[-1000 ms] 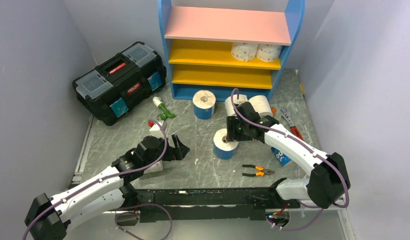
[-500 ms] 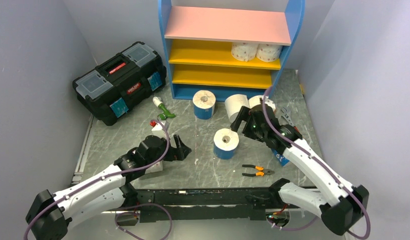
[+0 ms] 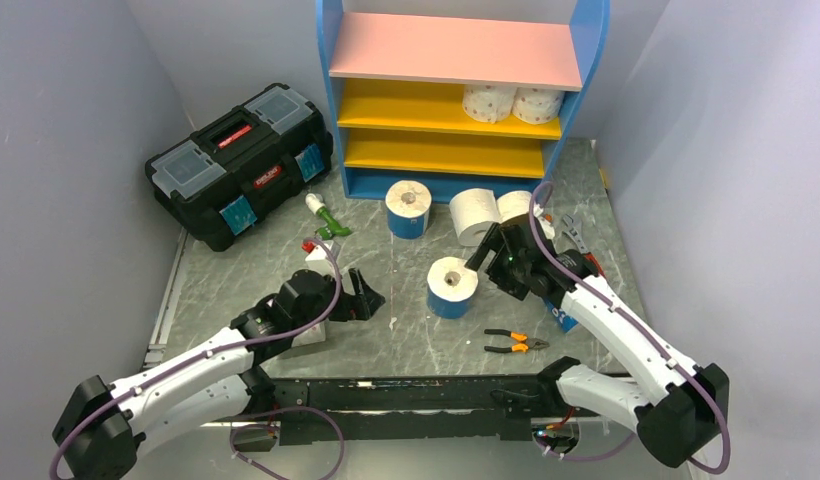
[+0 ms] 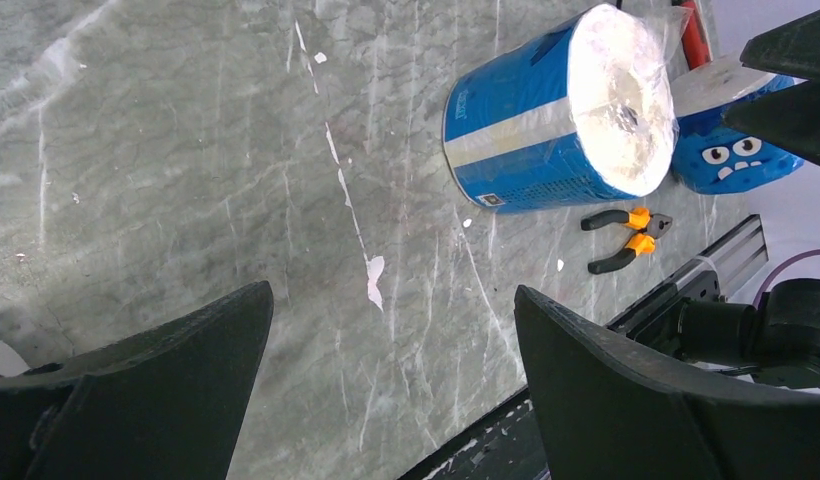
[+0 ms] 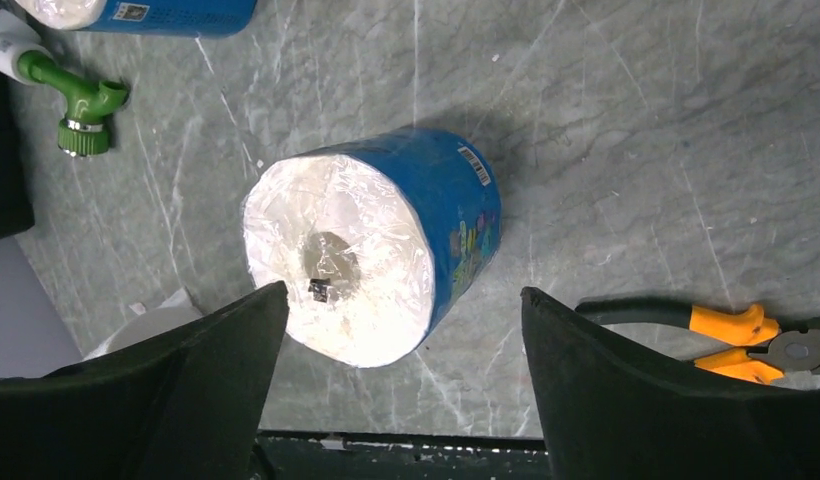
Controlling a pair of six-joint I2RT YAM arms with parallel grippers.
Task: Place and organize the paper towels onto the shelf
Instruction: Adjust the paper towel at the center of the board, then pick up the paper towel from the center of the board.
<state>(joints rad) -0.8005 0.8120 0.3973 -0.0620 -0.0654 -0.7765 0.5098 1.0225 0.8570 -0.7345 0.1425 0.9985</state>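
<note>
2 pink-dotted rolls (image 3: 489,102) are sitting side by side at the right end of the upper yellow board (image 3: 406,105) of the shelf (image 3: 456,50). 4 more rolls are resting on the desk (image 3: 406,330) in front of it. 1 blue-wrapped roll (image 3: 408,207) is waiting close to the shelf's base, and 2 plain white rolls (image 3: 474,213) are touching each other just to its right. Another blue-wrapped roll (image 3: 452,287) is standing upright nearer the arms.

1 second ago the right hand (image 3: 486,252) was sitting directly over that nearer blue roll. Half a second ago it was lifting off toward the white rolls. Now it is hovering just beside the roll's right edge, fingers spread wide and gripping nothing. In its wrist view the roll is showing beyond the gap between the fingers. The roll itself is staying where it was. The right elbow is hanging lower and farther right than before.

The left hand (image 3: 361,298) is edging slightly toward the nearer roll, fingers spread and holding nothing, well apart from it.

Orange-handled pliers (image 3: 516,342) are lying near the front rail, a blue pack with a cartoon face (image 4: 736,160) is resting under the right arm, and the black toolbox (image 3: 241,165) is sitting at the far left, all unmoved.
</note>
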